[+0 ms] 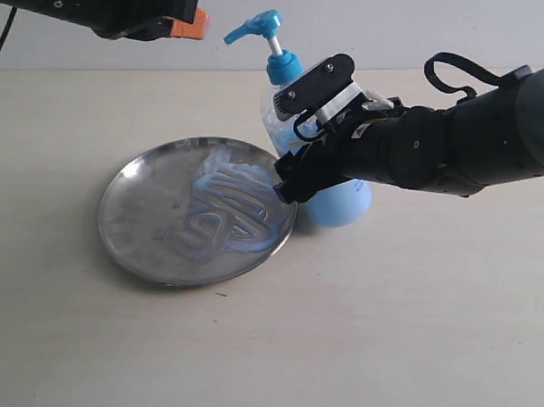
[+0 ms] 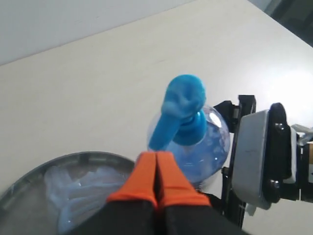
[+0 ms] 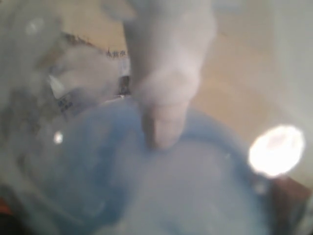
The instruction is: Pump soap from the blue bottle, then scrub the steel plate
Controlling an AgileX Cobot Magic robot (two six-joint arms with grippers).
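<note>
Blue bottle [image 1: 340, 206]: tilted toward the steel plate, just beside its rim, which is streaked with soap [image 1: 223, 206].
Right gripper [image 1: 289, 182]: seemingly clamped on the bottle body.
Left gripper [image 1: 193, 24]: pressed shut, empty, held beside the pump.
Risk: the bottle may be tipped by an off-centre press.

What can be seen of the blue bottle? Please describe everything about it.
The blue bottle is a clear plastic cylinder with light-blue liquid inside, a bright blue pump head and a blue collar. It leans toward the steel plate and stands right beside its rim. The right gripper clasps its body; the left gripper, shut, hangs near the pump head without touching it.
</note>
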